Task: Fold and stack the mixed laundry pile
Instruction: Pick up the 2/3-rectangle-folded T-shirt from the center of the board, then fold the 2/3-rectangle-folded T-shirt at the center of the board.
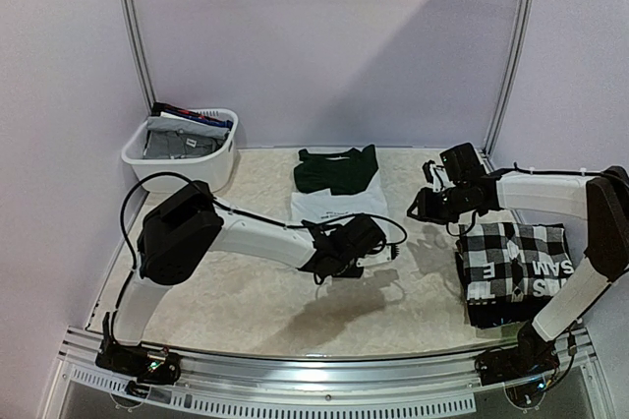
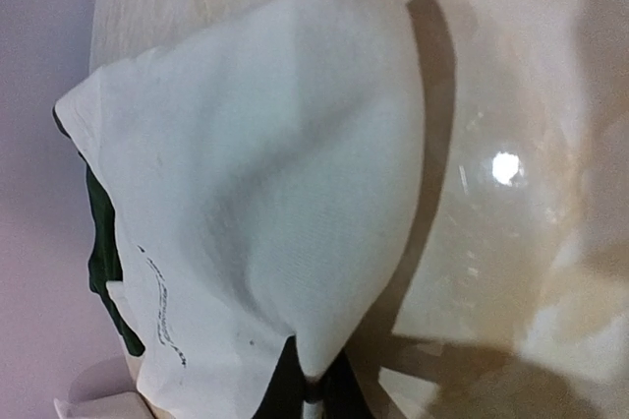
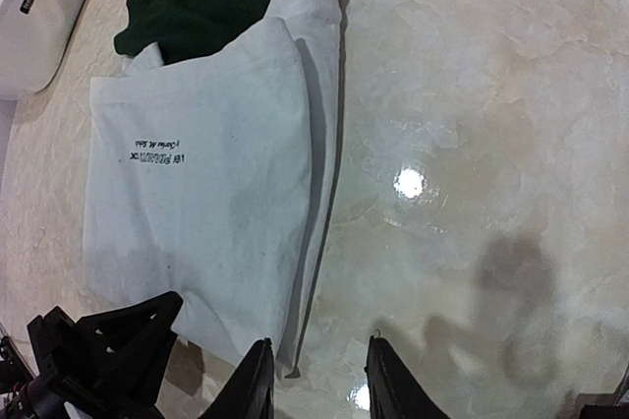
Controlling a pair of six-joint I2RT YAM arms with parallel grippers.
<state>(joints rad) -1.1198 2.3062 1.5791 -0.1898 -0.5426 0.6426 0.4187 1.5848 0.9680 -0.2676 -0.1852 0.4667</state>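
Left arm: from its base at the near left corner it climbs to a black elbow. The white forearm then runs low and rightward to the middle of the table (image 1: 256, 301).
Left gripper (image 2: 313, 394): it sits at the near edge of the white cloth (image 1: 339, 205). The wrist is rolled on its side, so the back wall stands at the left of its own view.
Left fingers: closed tight on a gathered point of the white cloth, which fans out from the pinch.
Right arm: it stands up from the near right corner, bends at a high elbow, and stretches its forearm left toward the centre.
Right gripper (image 3: 319, 345): it hovers above bare tabletop just right of the white cloth, pointing left and down.
Right fingers: parted by a moderate gap with nothing between them. The cloth's near corner lies just beside one finger.
White cloth: lies mid-table, partly doubled over, with a small line of dark print on it.
Dark green garment (image 1: 337, 168): lies at the far end of the white cloth, overlapping it.
Checkered shirt (image 1: 501, 252): lies folded flat at the near right, beside the right arm's base.
White letters (image 1: 545, 276): printed on the checkered shirt.
White basket (image 1: 221, 158): stands at the far left with a grey garment (image 1: 177, 144) inside.
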